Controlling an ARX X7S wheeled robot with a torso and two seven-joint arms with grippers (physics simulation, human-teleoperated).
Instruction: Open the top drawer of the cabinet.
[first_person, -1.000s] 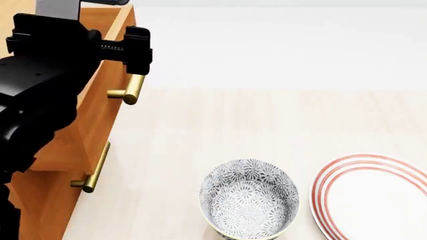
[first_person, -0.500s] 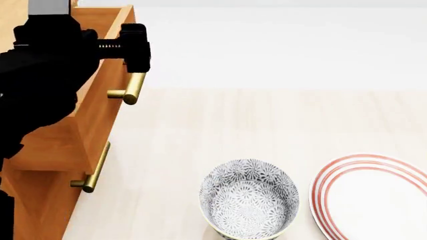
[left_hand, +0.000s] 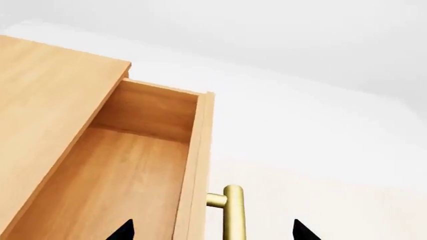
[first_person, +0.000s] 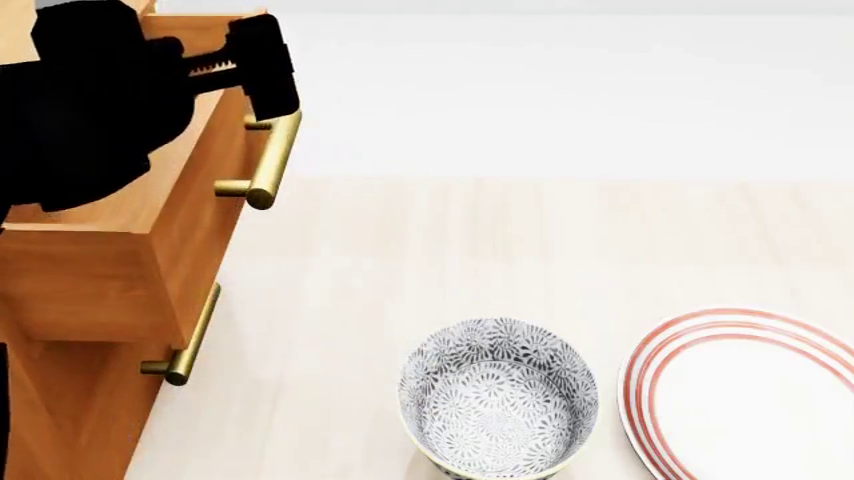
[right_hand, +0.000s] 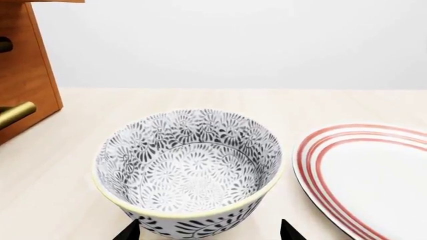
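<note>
The top drawer (first_person: 160, 180) stood pulled out of the cabinet (first_person: 60, 400), its bare wooden inside showing nothing in it. The left gripper (left_hand: 210, 232) was spread, fingertips either side of the brass handle (left_hand: 233, 212), not clasping it. The patterned bowl (right_hand: 190, 167) sat empty just beyond the parted right gripper (right_hand: 208, 231), beside the red-ringed plate (right_hand: 373, 172) on the pale wooden table (first_person: 534, 250).

One cabinet (first_person: 80, 300), two brass handles (first_person: 267, 155) visible, one patterned bowl (first_person: 498, 410), one red-ringed plate (first_person: 747, 395), one worktop (first_person: 534, 250).
</note>
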